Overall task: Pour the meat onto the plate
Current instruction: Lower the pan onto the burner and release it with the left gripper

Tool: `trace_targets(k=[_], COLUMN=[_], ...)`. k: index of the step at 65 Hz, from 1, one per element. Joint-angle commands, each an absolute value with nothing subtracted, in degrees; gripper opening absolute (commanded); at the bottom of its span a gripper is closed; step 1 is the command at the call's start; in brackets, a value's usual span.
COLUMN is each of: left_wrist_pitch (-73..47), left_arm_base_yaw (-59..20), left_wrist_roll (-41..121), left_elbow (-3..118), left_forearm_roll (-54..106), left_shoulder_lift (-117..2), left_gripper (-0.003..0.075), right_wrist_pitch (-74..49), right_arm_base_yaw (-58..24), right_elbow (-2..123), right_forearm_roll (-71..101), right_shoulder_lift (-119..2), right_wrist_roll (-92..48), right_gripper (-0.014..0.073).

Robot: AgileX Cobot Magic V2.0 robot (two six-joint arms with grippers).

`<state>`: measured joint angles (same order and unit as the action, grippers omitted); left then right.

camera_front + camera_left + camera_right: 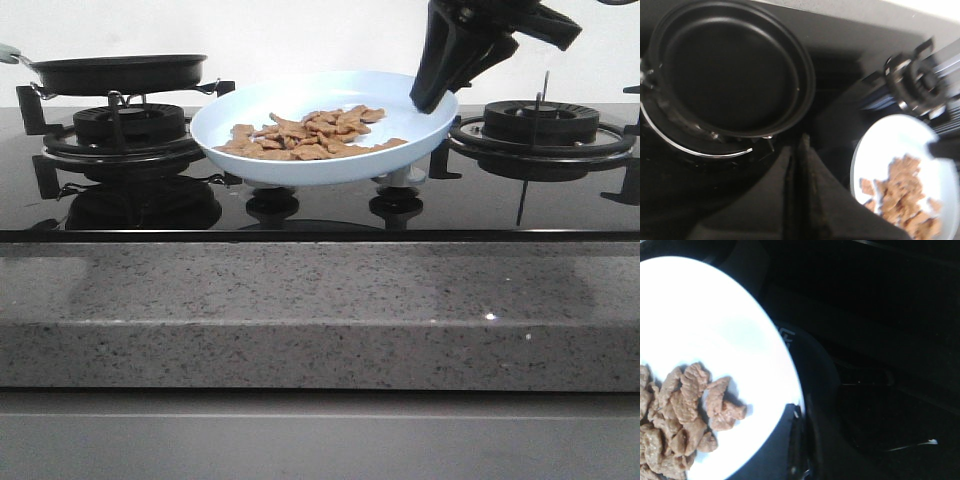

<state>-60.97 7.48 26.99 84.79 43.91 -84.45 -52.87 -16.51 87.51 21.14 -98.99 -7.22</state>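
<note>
Gripping the rim of the plate (400, 125) at about its three o'clock edge in the front view, the right tool (428, 98) comes down from above, its dark fingers (799, 440) pinching the pale rim between them. Pressed together with nothing between its fingers, the left tool (797, 165) shows only in its own wrist view, hovering over the dark stove glass between the black frying pan (732, 70) and the plate. The plate sits at the middle of the stove top, raised above the glass, with the meat (310, 135) heaped on it, spreading from its centre toward nine o'clock. At nine o'clock of the plate the frying pan rests on the left burner (130, 130); the right burner (540, 125) stands at three o'clock. A speckled grey surface (320, 310) edges the stove nearest the camera.
</note>
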Motion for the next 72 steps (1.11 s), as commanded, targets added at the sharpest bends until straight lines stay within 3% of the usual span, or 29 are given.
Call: trace_targets(k=[1, 19, 31, 51, 72], left_wrist_pitch=[-53.7, -36.1, -27.1, -18.7, -13.6], left_arm_base_yaw=[1.4, -14.7, -21.2, -22.7, -22.7], left_wrist_roll=[21.8, 7.8, 0.0, -5.0, -4.8], left_elbow=[85.3, 69.7, 56.5, 40.6, 35.8], left_forearm_roll=[36.0, 12.2, 1.5, -3.3, -3.9], left_shoulder_lift=[-77.7, -65.1, -56.9, -45.5, -38.4], left_gripper=[-0.002, -0.002, -0.002, -0.002, -0.002], right_wrist_pitch=[-50.9, -50.9, -50.9, -50.9, -50.9], right_arm_base_yaw=[-16.5, -16.5, -16.5, -16.5, -16.5], right_elbow=[88.9, 88.9, 88.9, 88.9, 88.9], right_forearm_roll=[22.8, 22.8, 22.8, 22.8, 22.8], right_shoulder_lift=[-95.8, -95.8, -95.8, -95.8, -95.8], right_wrist_roll=[-7.8, -7.8, -7.8, -7.8, -7.8], right_gripper=[-0.0061, -0.0061, -0.0061, -0.0061, -0.0061])
